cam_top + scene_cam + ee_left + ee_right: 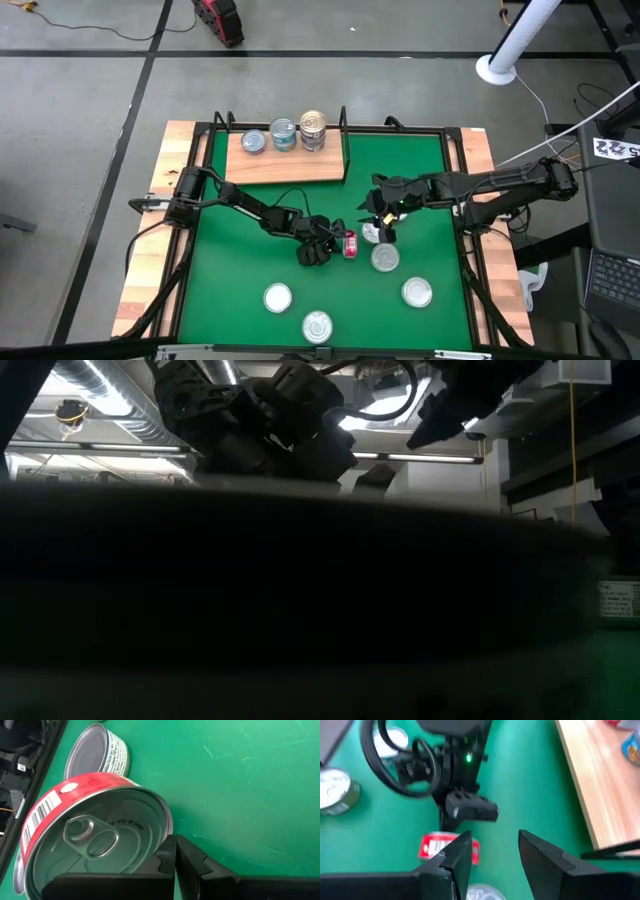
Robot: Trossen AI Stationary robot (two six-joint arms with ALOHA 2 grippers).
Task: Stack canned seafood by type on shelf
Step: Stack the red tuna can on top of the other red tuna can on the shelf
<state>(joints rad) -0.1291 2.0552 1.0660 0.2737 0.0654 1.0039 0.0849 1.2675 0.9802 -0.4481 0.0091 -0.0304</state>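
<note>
High view is showing the left gripper [340,245] working at the middle of the large green mat [420,190], with a small squat round tin with a red side label and a shiny silver pull-tab lid [350,244] lying tipped on its side against it. In the left wrist view this red-labelled tin [95,840] is filling the near field, its lid facing the camera, and the dark fingers [187,865] are appearing pressed together just beside its rim, not around it, so the left tool is looking closed with nothing held. The right gripper [383,222] is hovering close by over the mat, and the right wrist view is showing its fingers [545,855] spread moderately apart and empty. The flat light-brown wooden shelf board [285,165] is sitting at the far edge of the mat, carrying three tins or stacks of tins [283,135] in a row, while five more silver-lidded tins [385,258] are waiting loose on the near part of the mat. The tin is likely rigid, fairly heavy for its size and slick on its curved wall, and on its side it may be rolling; gripping across the side label, below the raised rim, is looking safest.
</note>
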